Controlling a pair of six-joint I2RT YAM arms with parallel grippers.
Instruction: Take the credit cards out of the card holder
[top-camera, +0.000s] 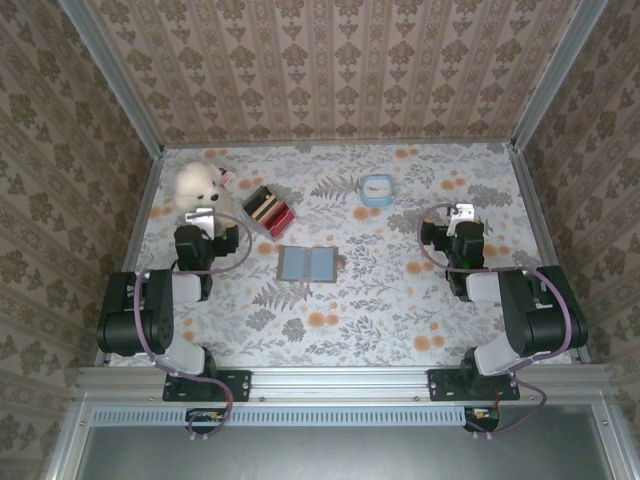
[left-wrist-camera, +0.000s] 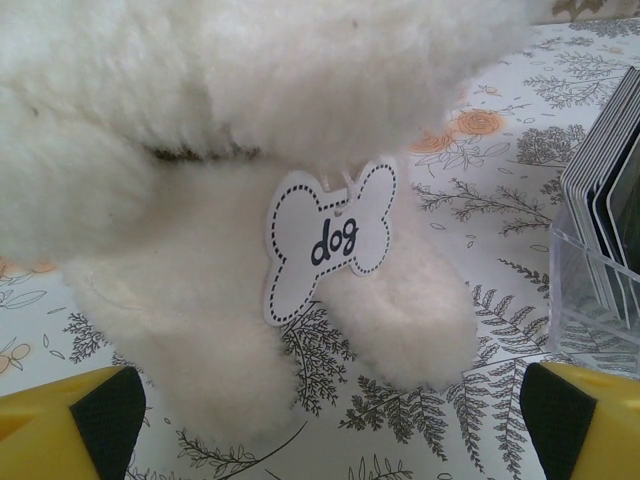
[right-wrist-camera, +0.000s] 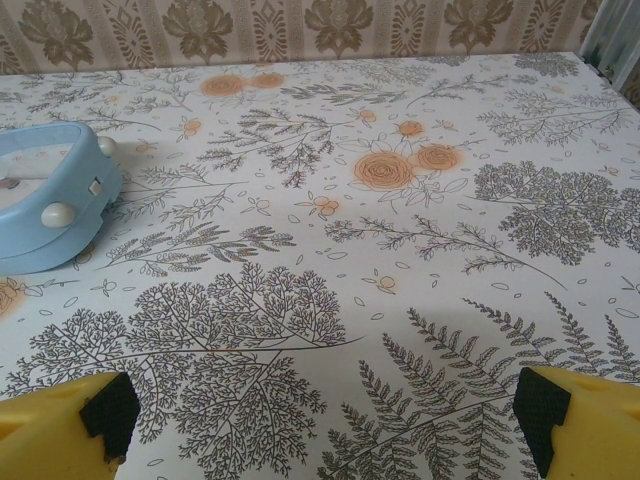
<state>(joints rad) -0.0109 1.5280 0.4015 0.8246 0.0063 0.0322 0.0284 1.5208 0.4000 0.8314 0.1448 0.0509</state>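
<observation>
The card holder (top-camera: 307, 263) lies spread open and flat near the middle of the table, its grey-blue inner pockets facing up. From above I cannot make out any credit cards in the pockets. My left gripper (top-camera: 203, 215) is open to the left of the holder and apart from it, pointing at a white plush dog. In the left wrist view the left gripper (left-wrist-camera: 330, 440) holds nothing, and its yellow fingertips (left-wrist-camera: 105, 410) stand wide apart. My right gripper (top-camera: 461, 212) is open far to the holder's right. Bare tablecloth lies between the fingers of the right gripper (right-wrist-camera: 325, 420).
The white plush dog (left-wrist-camera: 250, 150) with a bone-shaped "dog" tag (left-wrist-camera: 330, 240) sits at the back left. A clear box with a row of thin black, tan and red cards stands beside it. A light blue round object (right-wrist-camera: 50, 200) rests at the back centre. Metal rails edge the table.
</observation>
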